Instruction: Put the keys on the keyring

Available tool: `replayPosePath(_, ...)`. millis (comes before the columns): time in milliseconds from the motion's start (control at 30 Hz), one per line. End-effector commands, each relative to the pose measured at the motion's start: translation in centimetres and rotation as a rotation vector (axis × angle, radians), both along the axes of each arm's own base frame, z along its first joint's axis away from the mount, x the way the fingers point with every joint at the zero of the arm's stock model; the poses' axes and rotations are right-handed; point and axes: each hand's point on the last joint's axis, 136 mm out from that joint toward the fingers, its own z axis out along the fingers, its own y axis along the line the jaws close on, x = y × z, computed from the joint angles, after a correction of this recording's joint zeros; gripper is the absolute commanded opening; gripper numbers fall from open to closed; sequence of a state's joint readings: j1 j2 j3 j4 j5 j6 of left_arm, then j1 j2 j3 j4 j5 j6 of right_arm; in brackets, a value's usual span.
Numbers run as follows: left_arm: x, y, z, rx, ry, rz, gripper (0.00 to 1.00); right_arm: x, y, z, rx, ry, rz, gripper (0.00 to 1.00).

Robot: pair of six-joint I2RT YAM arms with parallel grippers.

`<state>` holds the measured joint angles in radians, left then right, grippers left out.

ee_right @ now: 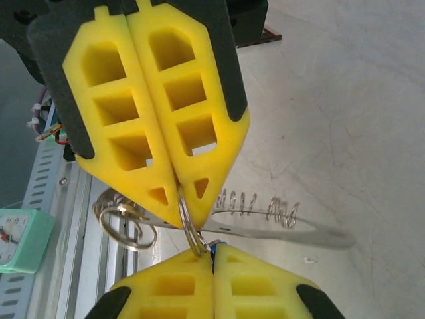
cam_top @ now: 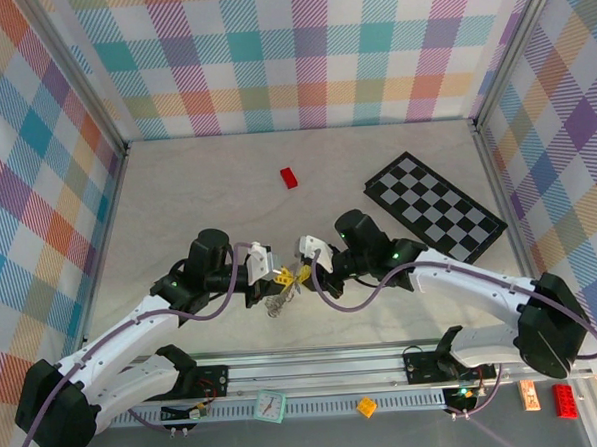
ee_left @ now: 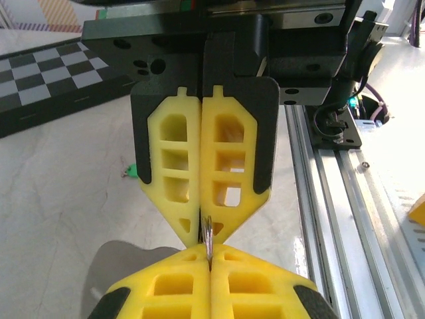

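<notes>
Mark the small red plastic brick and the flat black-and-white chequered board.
small red plastic brick [cam_top: 290,177]: top external view, centre of its top.
flat black-and-white chequered board [cam_top: 436,207]: top external view, middle of its squares.

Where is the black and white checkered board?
In the top view, the chequered board lies flat at the far right of the table. It is right of the small red brick, near the right wall.
</notes>
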<state>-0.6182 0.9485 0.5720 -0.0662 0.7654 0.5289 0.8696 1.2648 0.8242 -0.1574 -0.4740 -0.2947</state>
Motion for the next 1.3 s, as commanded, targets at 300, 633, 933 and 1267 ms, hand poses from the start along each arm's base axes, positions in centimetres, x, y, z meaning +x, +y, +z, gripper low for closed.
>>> replayPosePath(300,-0.6,-0.9,2.8,-0.104,-0.064,-0.068,0.00,0.0,-1.4,0.7,0.055,-0.106,-0.041,0.34)
replayPosePath(633,-0.5,-0.9,3.1,-0.112,-0.068,-0.064,0.00,-2.0,-1.0,-0.1,0.108,-0.024,0.025,0.41)
replayPosePath(933,-0.4,-1.0,3.0,-0.114,-0.067,-0.062,0.00,-0.7,0.2,-0.8,0.112,-0.101,-0.010,0.40)
replayPosePath(1267,-0.3,-1.0,3.1,-0.116,-0.063,-0.057,0.00,0.0,0.3,-1.2,0.135,-0.161,-0.038,0.27)
